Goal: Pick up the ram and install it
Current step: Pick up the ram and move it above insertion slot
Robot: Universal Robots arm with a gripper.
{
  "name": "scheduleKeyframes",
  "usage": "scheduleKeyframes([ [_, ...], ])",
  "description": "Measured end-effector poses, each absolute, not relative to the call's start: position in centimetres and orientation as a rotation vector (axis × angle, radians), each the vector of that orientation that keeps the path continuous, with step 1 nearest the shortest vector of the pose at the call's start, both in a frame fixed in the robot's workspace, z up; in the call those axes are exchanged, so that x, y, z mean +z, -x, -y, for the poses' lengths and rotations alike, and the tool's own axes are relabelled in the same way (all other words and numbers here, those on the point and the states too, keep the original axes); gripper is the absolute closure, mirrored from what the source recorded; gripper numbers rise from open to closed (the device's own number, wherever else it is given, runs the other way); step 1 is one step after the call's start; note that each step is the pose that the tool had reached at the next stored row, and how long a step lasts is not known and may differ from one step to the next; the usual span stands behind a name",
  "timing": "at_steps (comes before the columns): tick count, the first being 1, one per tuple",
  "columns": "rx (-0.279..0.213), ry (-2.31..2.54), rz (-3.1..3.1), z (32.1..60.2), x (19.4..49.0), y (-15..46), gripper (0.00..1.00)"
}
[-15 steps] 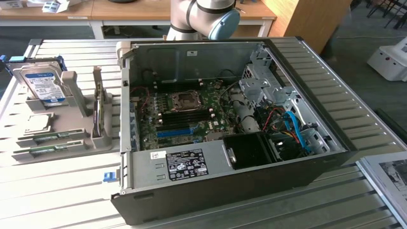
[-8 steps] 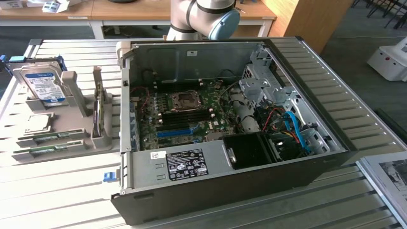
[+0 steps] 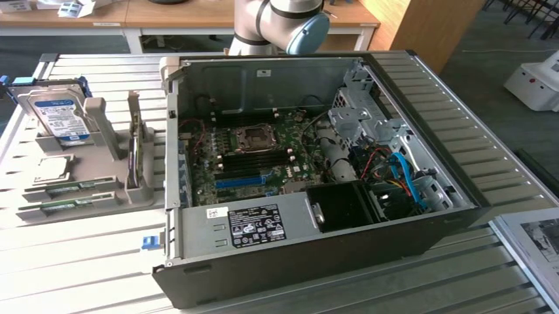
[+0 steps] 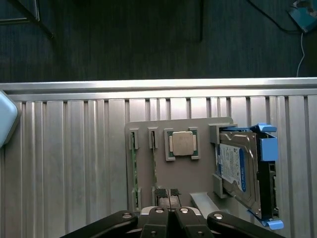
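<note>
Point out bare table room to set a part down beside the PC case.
Free: table nearer the camera than the parts tray, on the exterior view's left of the case. Crowded: the tray and the case's inside.

Arm (image 3: pixel 279 26) cut off at upper edge, centre of exterior view. Gripper (image 4: pixel 167 192) body cropped by wrist view's edge. Ram sticks (image 3: pixel 68 207), lower left: label print too small to read. White unit (image 3: pixel 535 82) cropped at right edge.
</note>
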State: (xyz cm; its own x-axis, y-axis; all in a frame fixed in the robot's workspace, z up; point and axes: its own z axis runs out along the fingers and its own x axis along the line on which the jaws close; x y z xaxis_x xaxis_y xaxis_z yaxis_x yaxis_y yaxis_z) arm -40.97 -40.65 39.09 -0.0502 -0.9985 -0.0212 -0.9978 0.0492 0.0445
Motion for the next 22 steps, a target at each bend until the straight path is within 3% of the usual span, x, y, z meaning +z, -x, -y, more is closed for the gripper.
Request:
scheduleKeyframes([
  [22, -0.072, -2.216, 2.202, 40.65, 39.09, 40.75, 0.90],
])
